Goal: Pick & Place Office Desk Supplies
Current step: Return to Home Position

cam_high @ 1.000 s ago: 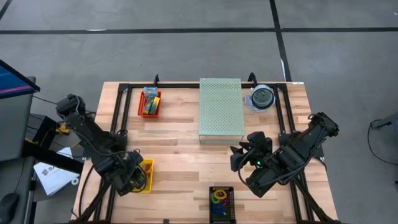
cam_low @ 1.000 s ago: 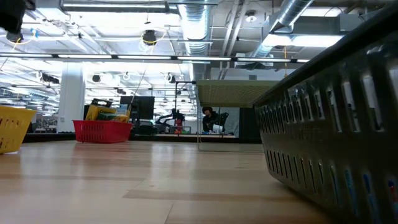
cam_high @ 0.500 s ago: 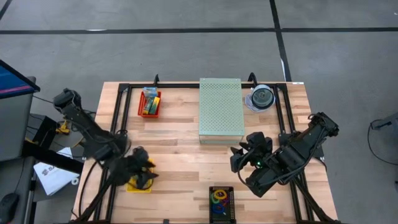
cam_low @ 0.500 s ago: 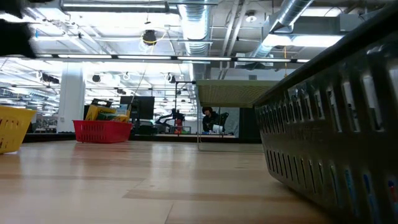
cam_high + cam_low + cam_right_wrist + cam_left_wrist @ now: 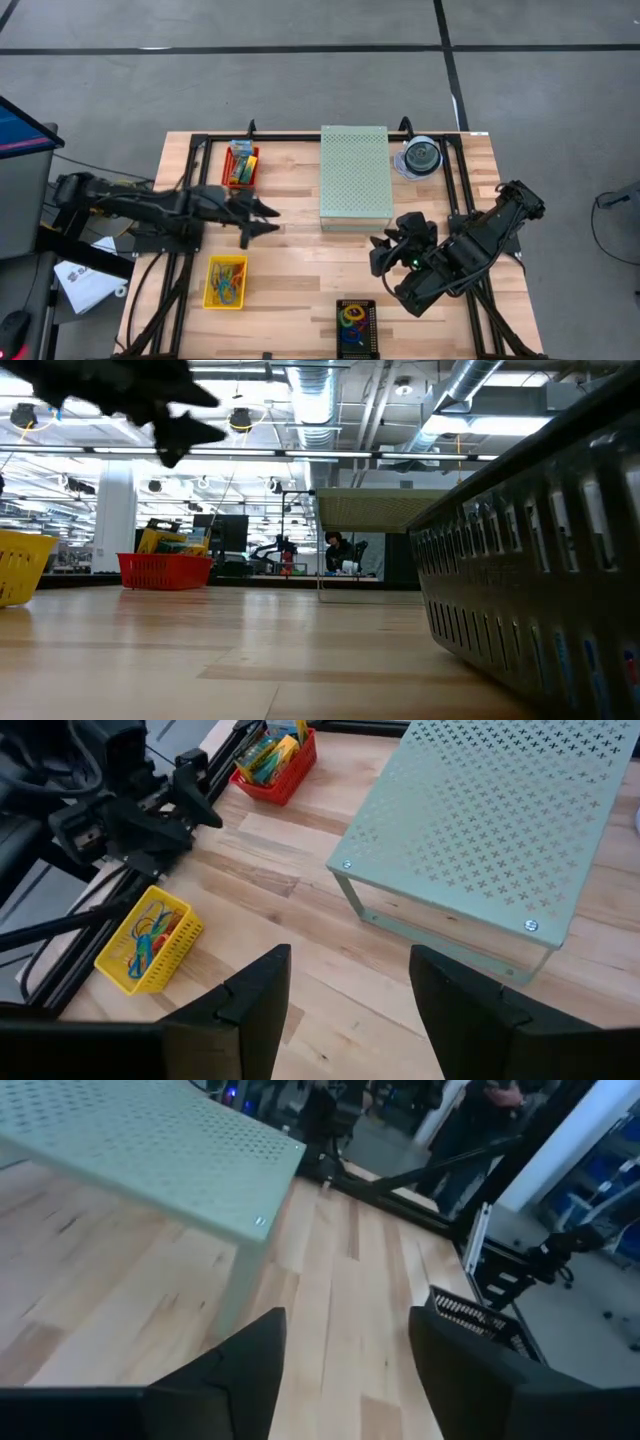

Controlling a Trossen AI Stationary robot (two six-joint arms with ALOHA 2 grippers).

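Directions are taken on a dial laid over the high view, with the bench (image 5: 290, 262) centre as hub.

1. Left pincer (image 5: 268, 219): at 9 to 10 o'clock, between the hub and the bench's edge, pointing towards 3 o'clock. Its arm lies stretched out level from the 9 o'clock side. In the left wrist view its fingers (image 5: 232, 1372) stand spread with bare wood in the gap. It is released and carries nothing. In the low view it hangs high above the board.

2. Right pincer (image 5: 377, 255): at 4 o'clock, near the hub, its arm folded behind it. The right wrist view shows both fingers (image 5: 245, 1002) parted, with nothing between them.

3. Task items:
- Rubber bands (image 5: 228, 280) in mixed colours lie inside the yellow bin (image 5: 209, 287) at 8 o'clock. This bin is clear of both pincers.
- More rubber bands lie in the dark bin (image 5: 341, 322) at 6 o'clock, on the bench's near edge.
- Crayon boxes (image 5: 241, 158) sit in the red basket (image 5: 227, 172) at 10 o'clock.

4. Other objects:
- The pale green perforated box (image 5: 355, 177) stands at 12 o'clock.
- The clear disc case (image 5: 422, 157) sits just beside it at 1 to 2 o'clock.
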